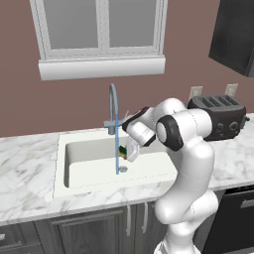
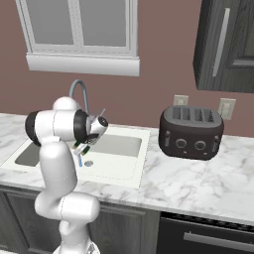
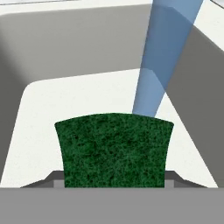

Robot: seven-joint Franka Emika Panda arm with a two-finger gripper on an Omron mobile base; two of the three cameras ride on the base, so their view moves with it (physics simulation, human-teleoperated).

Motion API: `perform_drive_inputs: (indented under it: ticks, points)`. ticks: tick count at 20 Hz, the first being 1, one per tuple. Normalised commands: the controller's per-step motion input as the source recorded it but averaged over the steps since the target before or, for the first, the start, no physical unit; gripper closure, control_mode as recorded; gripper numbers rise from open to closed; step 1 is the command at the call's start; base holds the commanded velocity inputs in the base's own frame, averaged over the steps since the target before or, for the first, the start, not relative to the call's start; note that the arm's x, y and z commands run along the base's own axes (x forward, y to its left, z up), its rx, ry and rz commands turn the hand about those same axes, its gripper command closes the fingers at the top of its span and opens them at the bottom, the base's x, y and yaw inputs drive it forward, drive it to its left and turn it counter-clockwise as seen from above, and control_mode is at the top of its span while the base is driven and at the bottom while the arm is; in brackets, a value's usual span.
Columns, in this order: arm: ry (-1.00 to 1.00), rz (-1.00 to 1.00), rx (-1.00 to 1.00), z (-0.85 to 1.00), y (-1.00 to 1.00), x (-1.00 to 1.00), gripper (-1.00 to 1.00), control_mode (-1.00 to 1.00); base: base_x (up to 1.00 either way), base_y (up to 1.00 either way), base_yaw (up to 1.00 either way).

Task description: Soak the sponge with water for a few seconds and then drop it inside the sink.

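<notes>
Brown wall (image 1: 198,44), white window (image 1: 101,30), marble counter (image 2: 188,183), dark cabinets (image 2: 225,44).

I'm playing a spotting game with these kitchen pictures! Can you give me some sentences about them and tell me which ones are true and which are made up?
1. Water is running from the tap into the sink. True.
2. The sponge is lying on the sink floor. False: the gripper holds it up in the air above the basin, beside the stream.
3. The gripper is shut on the sponge. True.
4. The toaster stands on the counter beside the sink. True.
5. The sponge's scrub side is bright red. False: it is dark green.
6. The toaster sits inside the sink. False: it is on the marble counter, apart from the basin.
</notes>
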Motion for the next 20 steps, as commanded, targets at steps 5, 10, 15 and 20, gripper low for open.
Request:
perform_drive_inputs:
  ticks: [5,10,15,20]
  points:
    - [0.0,0.0,0.0,-0.23,0.0,0.22,1.0,-1.0,0.0,0.0,0.0]
    - [0.0,0.0,0.0,-0.15,0.0,0.15,1.0,-1.0,0.0,0.0,0.0]
    - [0.0,0.0,0.0,-0.13,0.0,0.15,1.0,-1.0,0.0,0.0,0.0]
    - [0.0,0.0,0.0,-0.04,0.02,0.07,1.0,-1.0,0.0,0.0,0.0]
